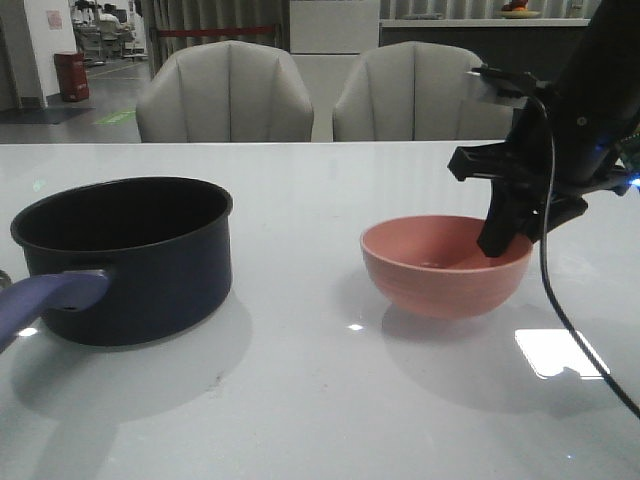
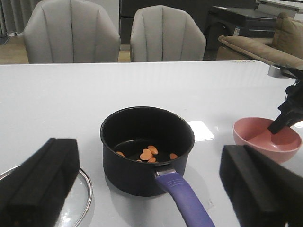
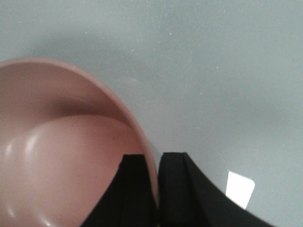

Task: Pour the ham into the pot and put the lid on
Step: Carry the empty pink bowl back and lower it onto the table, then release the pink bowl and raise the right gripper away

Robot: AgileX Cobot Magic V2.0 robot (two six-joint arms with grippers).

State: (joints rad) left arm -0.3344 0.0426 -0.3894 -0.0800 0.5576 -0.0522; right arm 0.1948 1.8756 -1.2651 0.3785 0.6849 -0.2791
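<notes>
The dark navy pot (image 1: 130, 265) stands on the white table at the left, its purple-blue handle (image 2: 187, 201) pointing toward me. Several orange-pink ham chunks (image 2: 149, 153) lie on its black bottom. The glass lid (image 2: 78, 194) lies flat on the table beside the pot, partly hidden by one finger. My left gripper (image 2: 149, 165) hovers open near the pot, its wide-spread fingers holding nothing. The salmon-pink bowl (image 1: 445, 265) sits upright at the right, with no ham showing inside. My right gripper (image 3: 157, 189) is opening at the bowl's rim, one finger inside and one outside.
Two grey chairs (image 1: 225, 95) stand behind the table's far edge. A black cable (image 1: 560, 320) hangs from the right arm down toward the table's front right. Bright light patches reflect on the tabletop (image 1: 560, 352).
</notes>
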